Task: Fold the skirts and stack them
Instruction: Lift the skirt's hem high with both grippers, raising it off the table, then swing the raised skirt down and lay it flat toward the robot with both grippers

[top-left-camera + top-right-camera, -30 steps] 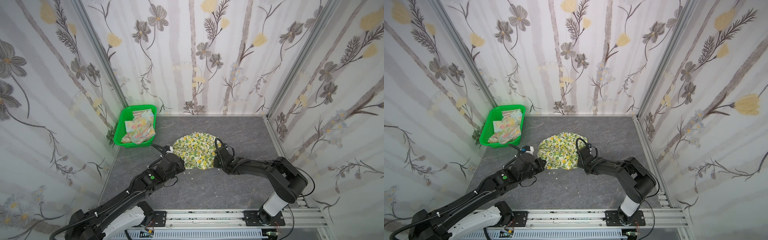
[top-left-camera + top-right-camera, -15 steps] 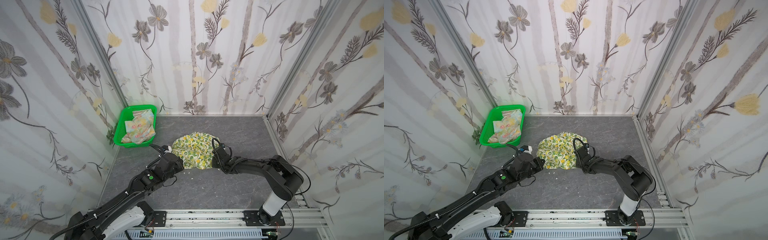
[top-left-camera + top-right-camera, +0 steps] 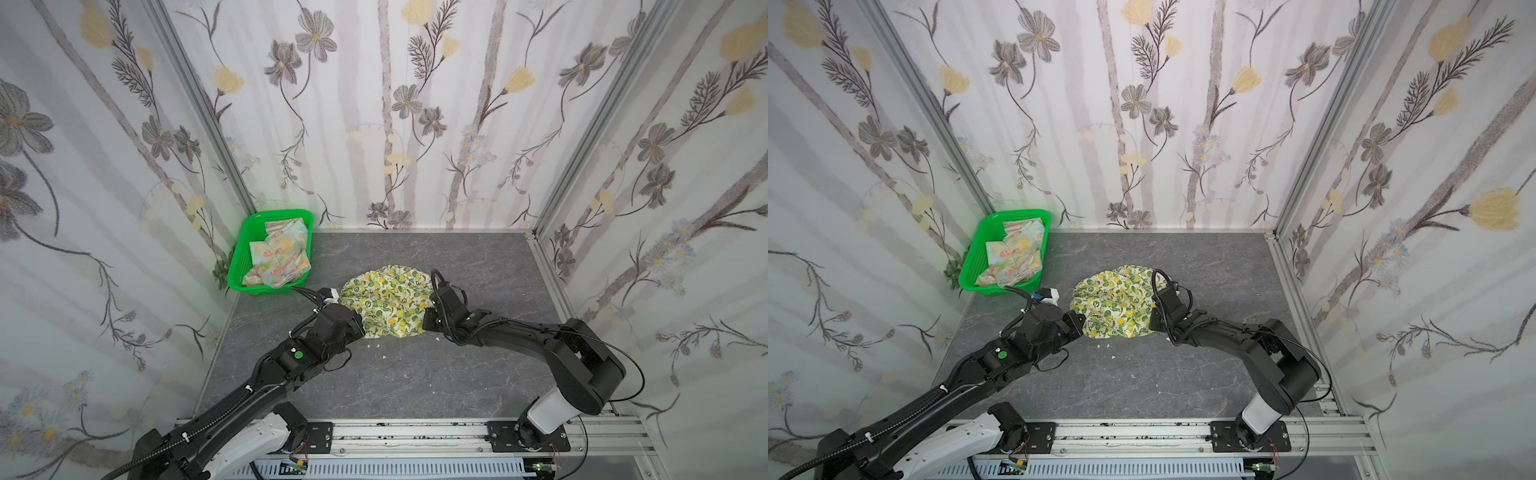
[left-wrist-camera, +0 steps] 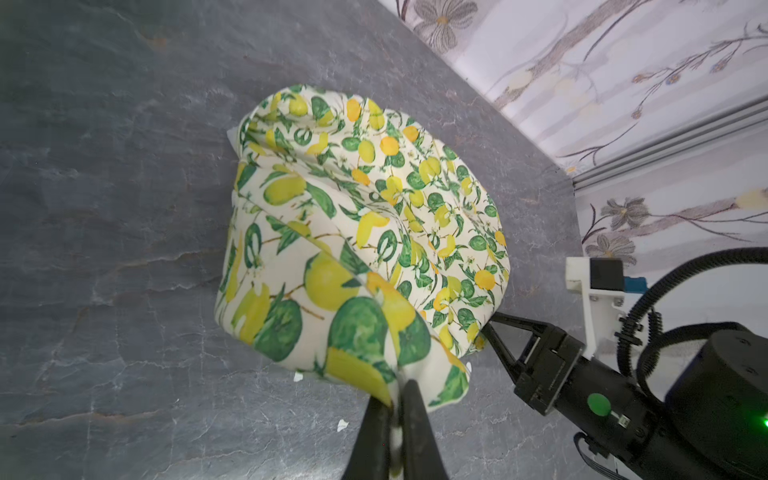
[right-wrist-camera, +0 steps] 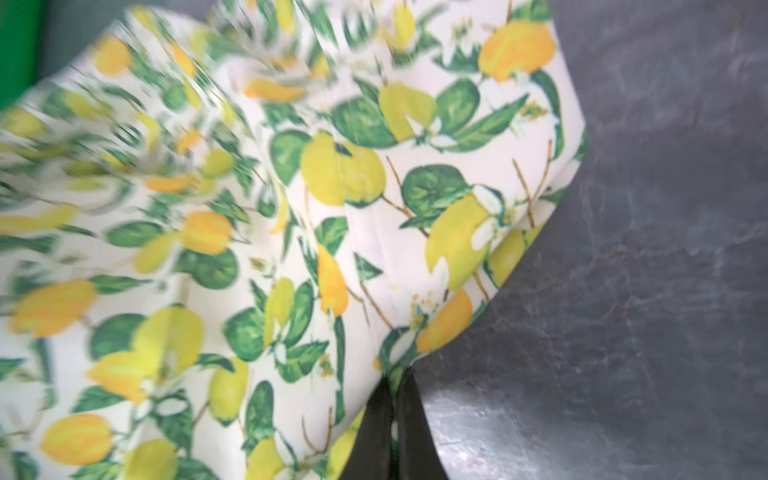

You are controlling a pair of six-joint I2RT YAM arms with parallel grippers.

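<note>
Sitting in the far left corner of the grey tabletop, against the flowered wall, the green basket holds the pastel skirt, which lies crumpled inside and fills most of it. Just in front of the basket, the left gripper reaches well above the table to the left side of the lemon skirt. In the left wrist view its jaws are pressed together on a corner of that cloth, with the pinched fabric bunched between the two dark fingers. The lemon skirt lies in a rumpled, puffed mound near the middle of the table, apart from the basket, in both top views. A few small white flecks lie on the table just beside its near edge. On the mound's right side the right gripper meets the cloth. The right wrist view, partly blurred, shows its jaws clamped tight on the skirt's edge, which rises off the tabletop above the fingers. Both arms stretch in from the rail at the front.
</note>
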